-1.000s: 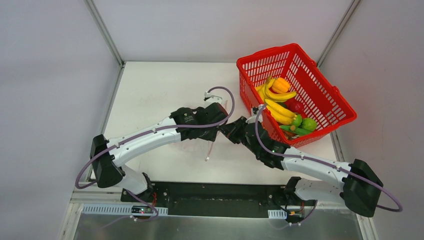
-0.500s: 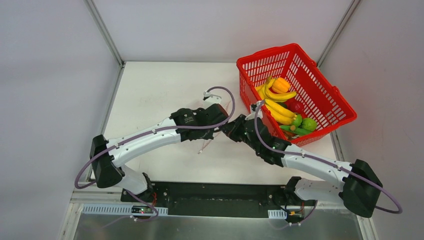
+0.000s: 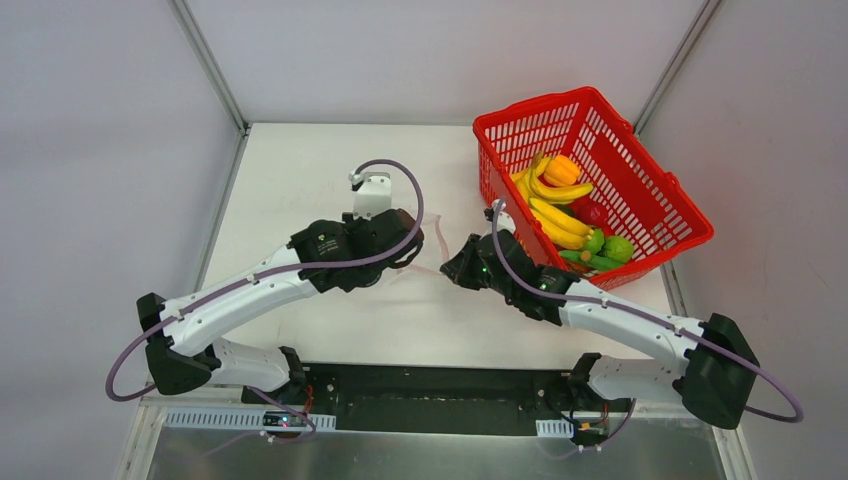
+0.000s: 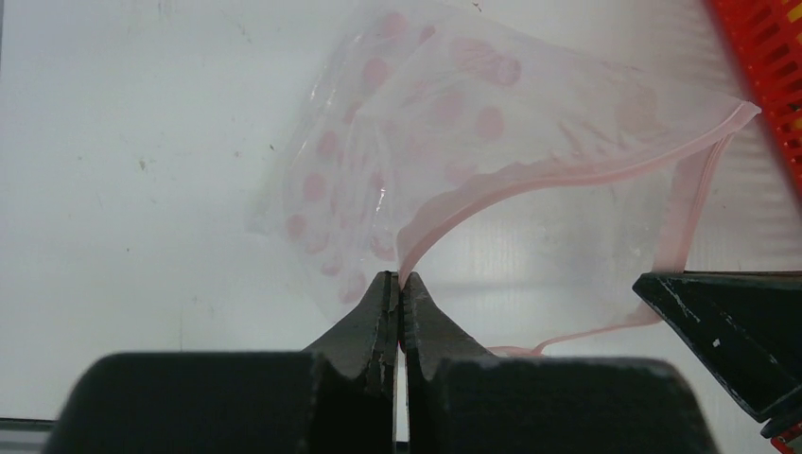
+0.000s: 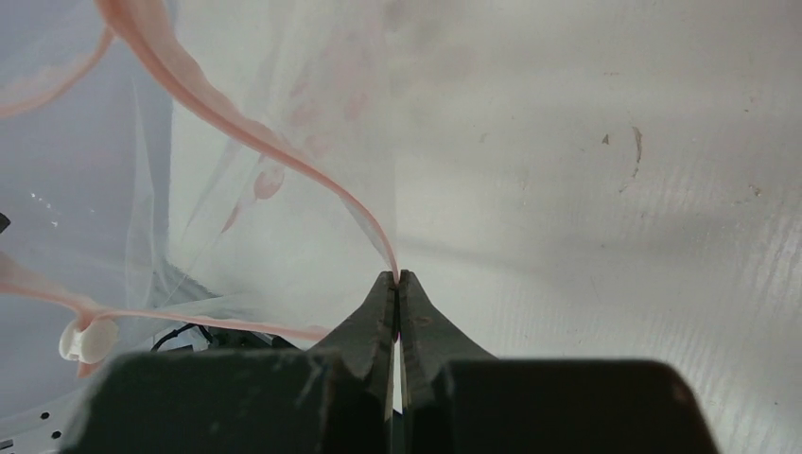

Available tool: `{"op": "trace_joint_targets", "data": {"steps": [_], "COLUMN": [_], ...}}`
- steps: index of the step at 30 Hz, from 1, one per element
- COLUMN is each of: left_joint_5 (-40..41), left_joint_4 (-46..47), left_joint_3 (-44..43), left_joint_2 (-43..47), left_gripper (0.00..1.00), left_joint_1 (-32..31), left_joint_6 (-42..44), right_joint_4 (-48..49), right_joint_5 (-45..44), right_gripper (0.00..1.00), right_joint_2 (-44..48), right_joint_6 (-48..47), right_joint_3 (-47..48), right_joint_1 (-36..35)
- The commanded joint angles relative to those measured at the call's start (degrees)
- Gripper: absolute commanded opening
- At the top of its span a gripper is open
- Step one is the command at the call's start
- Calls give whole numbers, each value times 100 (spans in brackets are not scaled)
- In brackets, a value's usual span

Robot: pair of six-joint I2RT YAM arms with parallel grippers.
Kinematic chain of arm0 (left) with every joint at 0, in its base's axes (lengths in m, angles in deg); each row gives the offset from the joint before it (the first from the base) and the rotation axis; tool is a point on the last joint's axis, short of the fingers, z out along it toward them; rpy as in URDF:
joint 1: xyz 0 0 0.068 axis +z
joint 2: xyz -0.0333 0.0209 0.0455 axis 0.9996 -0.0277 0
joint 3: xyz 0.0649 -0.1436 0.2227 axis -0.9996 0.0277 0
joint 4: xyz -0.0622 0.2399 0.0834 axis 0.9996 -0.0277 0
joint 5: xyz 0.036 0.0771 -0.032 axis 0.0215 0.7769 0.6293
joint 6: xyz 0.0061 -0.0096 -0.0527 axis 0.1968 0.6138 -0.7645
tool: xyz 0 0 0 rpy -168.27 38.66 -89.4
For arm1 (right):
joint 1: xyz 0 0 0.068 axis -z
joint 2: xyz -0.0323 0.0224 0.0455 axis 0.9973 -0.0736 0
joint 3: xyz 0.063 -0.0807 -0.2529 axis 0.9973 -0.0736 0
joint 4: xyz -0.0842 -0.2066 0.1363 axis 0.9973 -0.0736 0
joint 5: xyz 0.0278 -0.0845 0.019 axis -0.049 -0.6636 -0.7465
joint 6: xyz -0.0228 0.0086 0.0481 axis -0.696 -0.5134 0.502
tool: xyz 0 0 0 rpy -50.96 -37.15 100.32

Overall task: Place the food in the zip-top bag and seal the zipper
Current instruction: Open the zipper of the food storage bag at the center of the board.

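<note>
Top view first: the red plastic lattice basket [image 3: 650, 165] sits at the far right of the white surface [image 3: 300, 190], and all the food [image 3: 560, 215] is inside it, glossy yellow bananas, an orange piece, red and green bits. Mid-surface, the left end effector [image 3: 370, 240] and right end effector [image 3: 452, 270] face each other, and the bag [image 3: 433, 267] between them shows only as faint pink lines. A second ago the two were nearly touching, and the left one has now pulled back to the left, opening a gap. The basket and food haven't moved.

Left wrist view: the black serrated fingers are pressed together, pinching the zipper [image 4: 530, 175], a thin pink strip that arcs up and to the right. Behind it the film is clear, crinkled and flimsy, dotted with pale pink spots. The bag's mouth gapes, and the other end effector is at the lower right.

Right wrist view: these fingers are also pressed together, nipping the other pink lip. It curves up to the left, with see-through film billowing beside it over the scuffed white surface
</note>
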Motion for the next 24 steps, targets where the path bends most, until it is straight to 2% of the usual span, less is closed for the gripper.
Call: {"op": "trace_joint_targets", "data": {"steps": [1, 4, 8, 12, 13, 15, 16, 19, 21, 24], "left_joint_5": [119, -317, -747, -1040, -1096, -1174, -1192, -1218, -1194, -1100], "left_joint_4": [-14, 123, 350, 657, 680, 701, 719, 710, 685, 663], "left_joint_3": [11, 45, 123, 252, 260, 300, 326, 392, 413, 424], "left_joint_2": [127, -29, -160, -138, -136, -108, -91, -33, -12, -3], "left_gripper": [0, 0, 0, 0, 0, 0, 0, 0, 0, 0], "left_joint_1": [28, 27, 26, 28, 28, 25, 27, 27, 28, 28], "left_joint_6": [102, 140, 173, 258, 262, 270, 276, 285, 311, 325], "right_joint_4": [-551, -407, -632, -174, -13, 163, 328, 753, 945, 1201], "right_joint_5": [-121, 78, -5, 119, 108, -70, -86, -2, 93, 276], "right_gripper": [0, 0, 9, 16, 20, 35, 35, 34, 24, 0], "right_joint_2": [124, 25, -314, -455, -485, -525, -546, -597, -612, -595], "right_joint_6": [-524, -666, -801, -558, -475, -242, -139, 68, 59, -60], "right_joint_3": [111, 261, 713, 741, 692, 633, 601, 452, 413, 366], "right_joint_1": [27, 38, 40, 62, 74, 124, 167, 249, 258, 263]}}
